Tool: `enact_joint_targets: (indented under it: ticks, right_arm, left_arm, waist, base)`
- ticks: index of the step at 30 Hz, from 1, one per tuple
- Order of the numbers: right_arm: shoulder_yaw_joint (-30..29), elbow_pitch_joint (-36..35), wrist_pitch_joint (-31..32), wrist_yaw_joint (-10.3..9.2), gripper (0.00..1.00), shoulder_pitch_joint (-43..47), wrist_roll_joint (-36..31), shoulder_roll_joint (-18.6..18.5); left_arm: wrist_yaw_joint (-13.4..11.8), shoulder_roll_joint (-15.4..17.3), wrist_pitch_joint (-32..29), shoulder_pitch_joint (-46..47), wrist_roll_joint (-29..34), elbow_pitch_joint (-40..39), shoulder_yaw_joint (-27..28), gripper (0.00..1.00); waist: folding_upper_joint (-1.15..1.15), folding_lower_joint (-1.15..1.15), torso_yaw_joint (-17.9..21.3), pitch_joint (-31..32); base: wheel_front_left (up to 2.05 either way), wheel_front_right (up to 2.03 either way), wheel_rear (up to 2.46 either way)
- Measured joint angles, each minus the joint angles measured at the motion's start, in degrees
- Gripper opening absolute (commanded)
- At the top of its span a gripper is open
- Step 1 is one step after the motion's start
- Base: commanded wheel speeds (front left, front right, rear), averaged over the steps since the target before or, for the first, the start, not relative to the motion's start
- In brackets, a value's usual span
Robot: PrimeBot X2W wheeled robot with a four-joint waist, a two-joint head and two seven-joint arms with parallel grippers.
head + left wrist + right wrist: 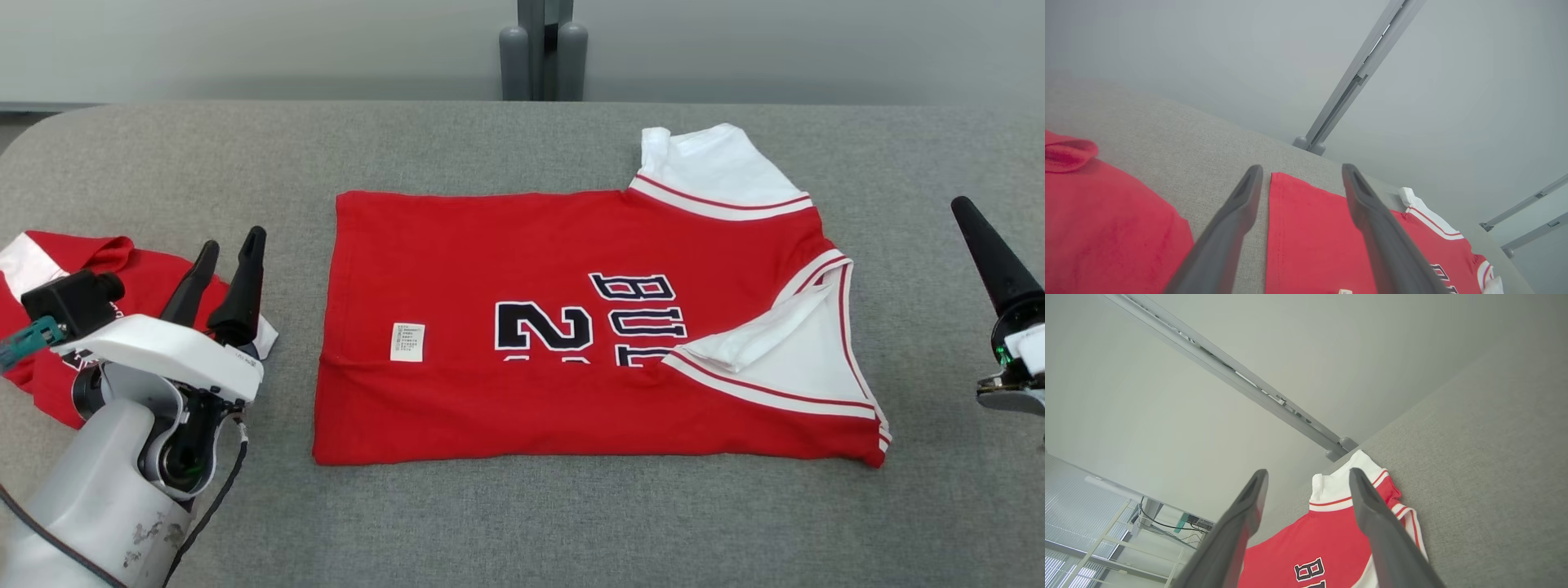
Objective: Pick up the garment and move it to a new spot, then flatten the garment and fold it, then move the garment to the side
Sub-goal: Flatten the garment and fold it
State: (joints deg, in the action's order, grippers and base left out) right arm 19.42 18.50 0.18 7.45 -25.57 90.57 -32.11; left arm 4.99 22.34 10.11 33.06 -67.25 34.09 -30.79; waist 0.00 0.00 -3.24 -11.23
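Note:
The garment (571,327), a red jersey with white sleeves and black-and-white lettering, lies folded lengthwise and flat in the middle of the grey table (522,523). A white label shows on its left part. My left gripper (233,242) hovers left of the garment's hem edge, open, with nothing between its fingers (1241,204). The hem (1310,241) lies beyond them in the left wrist view. My right gripper (1306,473) is open and empty to the right of the collar end. One dark finger (992,257) of it shows at the head view's right edge.
A second red and white garment (139,278) lies crumpled at the table's left edge, partly under my left arm. Grey posts (543,57) stand behind the table's far edge. Bare cloth surface surrounds the folded jersey on all sides.

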Motion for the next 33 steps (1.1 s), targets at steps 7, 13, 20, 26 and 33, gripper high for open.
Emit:
enact_joint_targets:
  ticks: [7, 13, 20, 26, 33]
  right_arm:
    - [2.58, -1.74, -14.44, -0.01, 1.00, 6.22, -15.81, 1.15]
    - [-7.15, -2.55, -15.18, -0.01, 1.00, 11.33, -32.30, 9.77]
    - [-15.94, -5.82, -15.32, -0.01, 1.00, 19.00, -47.08, 18.96]
    - [-18.61, -7.44, -15.33, -0.01, 1.00, 21.62, -55.93, 23.17]
    - [-18.63, -6.54, -15.34, -0.01, 1.00, 22.60, -57.82, 24.63]
  left_arm:
    - [-0.49, -2.21, 4.79, -4.92, 6.35, -3.28, 6.55, 1.00]
    - [0.07, -8.70, 4.88, -15.56, 22.14, -10.98, 20.27, 1.00]
    - [1.85, -17.28, 4.87, -25.81, 38.84, -17.29, 31.18, 1.00]
    - [2.01, -19.44, 4.87, -31.84, 50.68, -20.73, 34.68, 1.00]
    - [0.96, -19.53, 4.87, -34.23, 49.48, -20.81, 32.89, 1.00]
  waist:
    - [0.00, 0.00, 1.69, 3.74]
    - [0.00, 0.00, 3.24, 6.29]
    - [0.00, 0.00, 5.07, 8.38]
    - [0.00, 0.00, 6.17, 9.52]
    - [0.00, 0.00, 6.15, 9.86]
  base:
    - [0.00, 0.00, 0.00]
    - [0.00, 0.00, 0.00]
    - [0.00, 0.00, 0.00]
    - [0.00, 0.00, 0.00]
    - [0.00, 0.00, 0.00]
